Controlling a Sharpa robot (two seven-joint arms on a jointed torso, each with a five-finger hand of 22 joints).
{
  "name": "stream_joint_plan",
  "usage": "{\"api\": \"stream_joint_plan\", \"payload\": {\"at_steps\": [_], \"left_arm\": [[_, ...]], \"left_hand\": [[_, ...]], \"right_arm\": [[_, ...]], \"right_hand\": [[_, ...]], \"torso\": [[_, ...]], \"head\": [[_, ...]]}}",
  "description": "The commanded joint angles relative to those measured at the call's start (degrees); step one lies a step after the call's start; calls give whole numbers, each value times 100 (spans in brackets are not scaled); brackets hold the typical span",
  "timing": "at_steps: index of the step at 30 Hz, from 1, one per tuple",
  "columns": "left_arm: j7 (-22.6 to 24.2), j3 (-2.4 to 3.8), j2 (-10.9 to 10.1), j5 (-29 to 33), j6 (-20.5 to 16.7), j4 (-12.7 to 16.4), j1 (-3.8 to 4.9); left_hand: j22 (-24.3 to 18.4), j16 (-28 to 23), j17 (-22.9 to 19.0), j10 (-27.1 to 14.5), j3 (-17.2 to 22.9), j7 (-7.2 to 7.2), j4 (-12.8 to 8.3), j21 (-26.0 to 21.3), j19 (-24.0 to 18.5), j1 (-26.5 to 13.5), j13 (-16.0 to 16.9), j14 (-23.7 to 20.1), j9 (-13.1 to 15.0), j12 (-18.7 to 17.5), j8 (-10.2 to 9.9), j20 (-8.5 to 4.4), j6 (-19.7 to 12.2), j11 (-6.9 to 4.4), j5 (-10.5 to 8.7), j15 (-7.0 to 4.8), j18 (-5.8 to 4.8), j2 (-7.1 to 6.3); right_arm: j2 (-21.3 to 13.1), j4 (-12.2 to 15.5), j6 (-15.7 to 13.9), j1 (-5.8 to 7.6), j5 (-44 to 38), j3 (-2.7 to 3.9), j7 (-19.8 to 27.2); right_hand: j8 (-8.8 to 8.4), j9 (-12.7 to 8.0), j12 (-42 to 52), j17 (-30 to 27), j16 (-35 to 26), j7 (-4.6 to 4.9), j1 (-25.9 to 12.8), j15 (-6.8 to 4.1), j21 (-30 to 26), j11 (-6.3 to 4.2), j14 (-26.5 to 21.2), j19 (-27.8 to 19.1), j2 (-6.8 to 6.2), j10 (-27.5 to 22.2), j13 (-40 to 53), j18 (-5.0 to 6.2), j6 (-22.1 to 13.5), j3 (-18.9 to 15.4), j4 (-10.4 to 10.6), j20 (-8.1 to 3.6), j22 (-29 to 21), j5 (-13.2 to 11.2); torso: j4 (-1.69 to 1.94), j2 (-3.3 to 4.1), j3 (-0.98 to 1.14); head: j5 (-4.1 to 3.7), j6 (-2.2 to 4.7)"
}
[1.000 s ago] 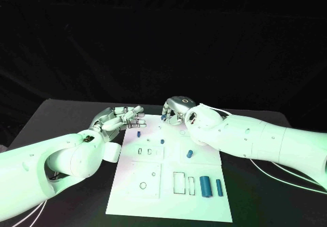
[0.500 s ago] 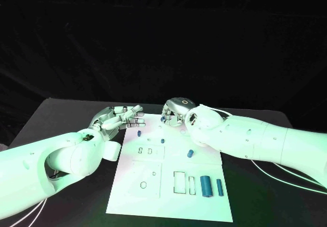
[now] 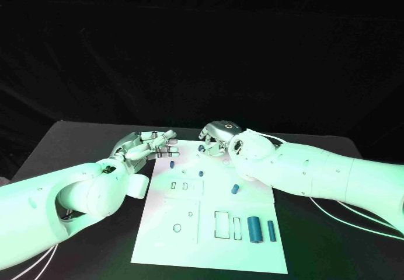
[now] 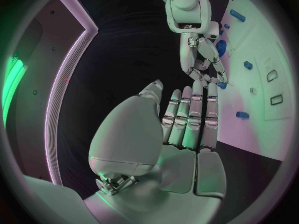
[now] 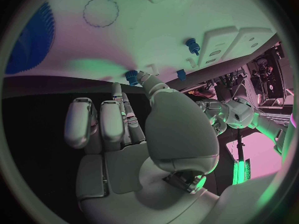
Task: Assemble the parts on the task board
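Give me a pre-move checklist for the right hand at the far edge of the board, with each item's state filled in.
1. Right hand over the far edge of the task board: ok.
2. Its fingertips at the small blue part: ok.
3. Part actually pinched: cannot tell.
4. Left hand off the board's left edge, fingers apart, holding nothing: ok.
5. Two blue cylinders lying on the near right of the board untouched: ok.

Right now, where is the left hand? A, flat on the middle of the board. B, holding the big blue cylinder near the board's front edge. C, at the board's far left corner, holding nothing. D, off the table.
C: the left hand sits by the far left corner of the board, fingers apart, nothing in them, as the left wrist view also shows.
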Motion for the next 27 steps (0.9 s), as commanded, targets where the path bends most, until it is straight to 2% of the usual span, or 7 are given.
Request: {"api": "stream_joint_plan", "payload": {"at_steps": [1,6,12,18,21,23,27], "left_arm": [[-2,5,12,-2,120,6,11],[2,5,5,-2,123,7,11],[10,5,-16,-2,142,8,11],[12,4,-27,-2,138,-10,10],[11,4,-26,-2,140,-15,10],[10,3,-22,-2,142,-18,10],[11,3,-7,-2,148,-23,9]], "left_hand": [[6,-25,5,-2,-39,35,-5,35,-8,39,-10,-21,-7,-24,-20,0,3,25,-10,24,57,24],[6,-25,5,-2,-39,35,-5,35,-8,39,-10,-21,-7,-24,-20,0,3,25,-10,24,57,24],[9,-41,6,-4,-41,34,-18,42,-20,57,-11,-47,-5,-34,-28,2,2,27,-11,31,57,24],[11,-52,6,5,-41,30,-24,46,-25,66,-9,-62,-3,-34,-28,3,9,25,-11,34,57,24],[12,-53,6,6,-42,29,-24,47,-26,67,-9,-64,-3,-34,-28,3,10,25,-11,34,57,24],[12,-53,6,6,-42,29,-24,47,-26,67,-9,-64,-3,-34,-28,3,10,25,-11,34,57,24],[13,-61,5,14,-43,26,-28,50,-30,73,-8,-75,-1,-34,-28,4,18,23,-11,36,57,25]], "right_arm": [[-14,22,48,3,-49,-1,-89],[-236,289,-144,5,-46,5,-69],[-943,1069,-687,34,406,71,86],[-1818,1800,-329,110,1169,110,-29],[-2100,1935,5,126,1414,115,-126],[-2218,1959,197,129,1498,116,-166],[-2354,1913,448,121,1522,118,-228]], "right_hand": [[-18,-13,-11,-9,-11,2,18,31,-31,-2,128,-10,-39,-28,-6,-75,-81,-51,6,36,-4,-15],[80,46,63,-23,-1,-5,92,38,-9,4,120,17,12,49,5,-79,124,-104,37,54,46,144],[313,173,370,148,159,-62,331,-50,139,-121,163,159,72,637,110,-119,655,58,8,0,276,561],[246,167,1122,356,329,-168,49,-172,199,-262,206,212,-236,1320,629,-143,510,-300,191,-117,386,505],[280,198,2564,1083,840,-188,-1,-198,341,-285,340,348,-270,1473,2028,-193,329,-697,316,-146,603,720],[394,269,4580,1626,1220,-94,159,-155,462,-319,401,457,-73,1437,4166,-237,117,-1111,480,-102,788,787],[593,372,6016,2260,1605,-56,388,-74,679,-177,500,663,-25,1653,5869,-299,-100,-1447,649,-46,1116,955]], "torso": [[3,2,2],[-4,-7,5],[-29,-30,5],[-77,-69,18],[-104,-84,23],[-124,-90,31],[-140,-91,51]], "head": [[-10,2],[-7,21],[-18,64],[-59,69],[-69,75],[-68,73],[-59,81]]}}
